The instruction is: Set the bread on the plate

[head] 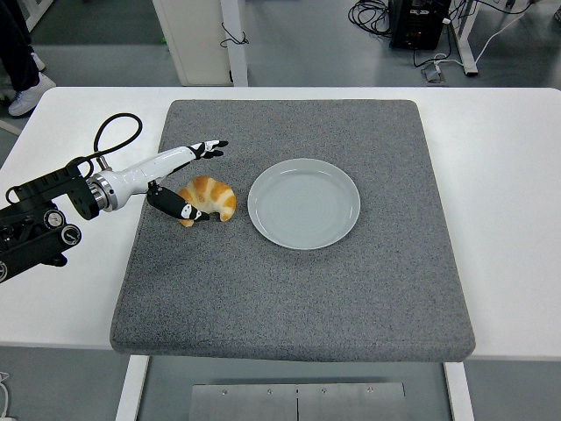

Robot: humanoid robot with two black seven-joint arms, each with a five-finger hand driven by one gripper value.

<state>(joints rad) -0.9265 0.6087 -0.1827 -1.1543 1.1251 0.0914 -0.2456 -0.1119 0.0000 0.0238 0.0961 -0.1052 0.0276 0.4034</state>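
Reaching in w/ left hand, fingers spread apart, thumb below, straddling bread but not clamping yet. Sitting on grey mat, just left of plate. Prob. light, soft, crushable; to be gripped gently across thick middle.

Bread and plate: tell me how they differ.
The bread is golden-brown and curved like a croissant; the plate is pale grey and round. The bread is much smaller than the plate. The left hand reaches around the bread; nothing touches the plate, which is empty. Both lie on the grey mat.
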